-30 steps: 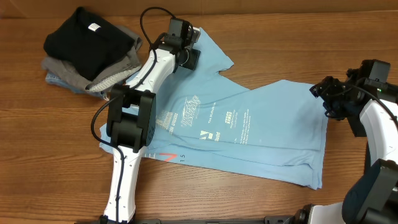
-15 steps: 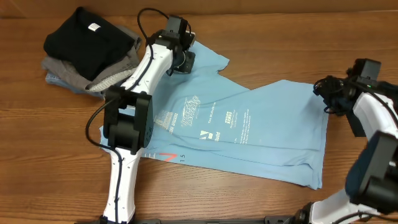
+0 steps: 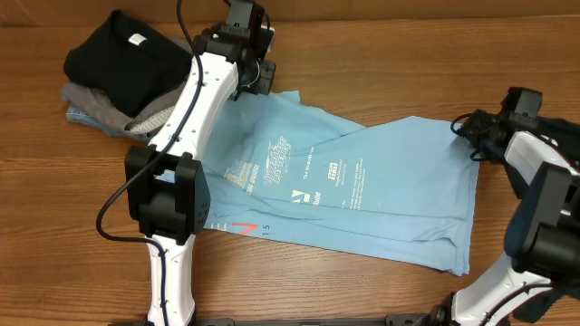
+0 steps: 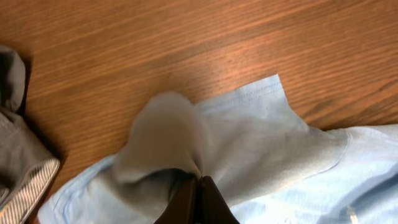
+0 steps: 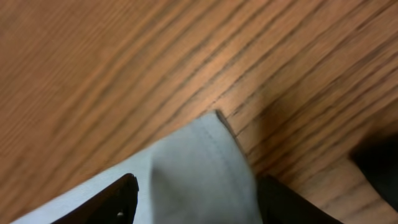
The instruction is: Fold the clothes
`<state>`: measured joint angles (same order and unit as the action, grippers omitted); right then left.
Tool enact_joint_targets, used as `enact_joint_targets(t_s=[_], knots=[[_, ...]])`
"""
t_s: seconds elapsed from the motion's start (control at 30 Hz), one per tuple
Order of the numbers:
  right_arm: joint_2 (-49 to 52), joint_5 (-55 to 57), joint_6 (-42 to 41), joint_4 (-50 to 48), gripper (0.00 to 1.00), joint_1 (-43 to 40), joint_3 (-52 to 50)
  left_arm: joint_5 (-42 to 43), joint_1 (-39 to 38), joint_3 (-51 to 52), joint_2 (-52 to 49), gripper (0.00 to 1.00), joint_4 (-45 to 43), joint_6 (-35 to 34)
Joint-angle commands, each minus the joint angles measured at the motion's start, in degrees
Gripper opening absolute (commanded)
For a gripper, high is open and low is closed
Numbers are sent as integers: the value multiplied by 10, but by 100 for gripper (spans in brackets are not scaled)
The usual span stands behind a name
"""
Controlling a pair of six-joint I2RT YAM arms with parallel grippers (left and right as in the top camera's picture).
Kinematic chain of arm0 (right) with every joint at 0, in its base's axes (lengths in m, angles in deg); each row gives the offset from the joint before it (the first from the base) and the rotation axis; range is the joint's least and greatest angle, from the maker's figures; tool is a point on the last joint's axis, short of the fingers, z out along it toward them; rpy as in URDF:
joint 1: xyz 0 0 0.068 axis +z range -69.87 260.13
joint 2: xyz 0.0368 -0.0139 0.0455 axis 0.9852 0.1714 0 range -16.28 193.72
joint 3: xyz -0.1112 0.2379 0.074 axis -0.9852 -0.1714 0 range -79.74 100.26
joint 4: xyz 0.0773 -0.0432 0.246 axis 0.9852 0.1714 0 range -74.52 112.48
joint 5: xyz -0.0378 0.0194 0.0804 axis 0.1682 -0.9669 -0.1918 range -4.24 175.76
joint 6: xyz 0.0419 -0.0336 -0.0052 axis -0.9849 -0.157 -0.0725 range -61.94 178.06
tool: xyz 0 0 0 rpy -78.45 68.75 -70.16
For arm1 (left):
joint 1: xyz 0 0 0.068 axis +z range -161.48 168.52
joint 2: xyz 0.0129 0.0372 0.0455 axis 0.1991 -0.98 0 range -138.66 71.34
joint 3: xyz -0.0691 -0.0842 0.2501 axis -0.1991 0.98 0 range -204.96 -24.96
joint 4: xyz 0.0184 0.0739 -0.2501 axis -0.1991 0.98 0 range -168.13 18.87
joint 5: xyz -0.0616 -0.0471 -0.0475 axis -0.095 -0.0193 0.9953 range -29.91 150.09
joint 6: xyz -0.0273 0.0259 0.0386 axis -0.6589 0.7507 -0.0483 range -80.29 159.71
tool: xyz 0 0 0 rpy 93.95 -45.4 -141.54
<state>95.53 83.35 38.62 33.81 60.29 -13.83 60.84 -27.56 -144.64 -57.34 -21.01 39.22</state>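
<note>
A large light blue T-shirt [image 3: 362, 190] with white print lies spread across the wooden table [image 3: 362, 36]. My left gripper [image 3: 256, 80] is at the shirt's far left sleeve, shut on a pinch of the blue fabric [image 4: 168, 137]. That fabric rises in a fold over the fingertips [image 4: 205, 196]. My right gripper [image 3: 473, 136] is at the shirt's far right corner and stands open. In the right wrist view that hemmed corner [image 5: 205, 155] lies between the two dark fingers [image 5: 121, 196], which are close to it.
A pile of folded garments sits at the far left: a dark one [image 3: 127, 59] on top, a grey one [image 3: 168, 104] under it and a blue edge at the bottom. The grey garment [image 4: 18, 155] lies close to the left gripper.
My left gripper has shut on the sleeve and lifted it up. The right gripper has narrowed a little and shifted slightly toward the shirt's corner.
</note>
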Motion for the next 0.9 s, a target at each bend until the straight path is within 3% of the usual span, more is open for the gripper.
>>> enact_joint_targets(t_s=[0.0,0.03,0.2,0.33,0.53,0.87], knots=[[28,4,2,-13,65,0,10,-16,3,-8,7,4,10,-8],[34,-1,2,-16,63,0,10,-16,3,-8,7,4,13,-8],[35,-41,14,-19,24,0,15,-14,3,-8,10,4,30,-8],[6,-43,22,11,4,-2,28,-14,3,-8,19,4,42,-8],[-84,-43,18,87,4,-5,45,-47,3,-8,47,4,71,-13],[-217,-13,-27,321,4,-8,46,-102,9,-8,70,4,207,-49]])
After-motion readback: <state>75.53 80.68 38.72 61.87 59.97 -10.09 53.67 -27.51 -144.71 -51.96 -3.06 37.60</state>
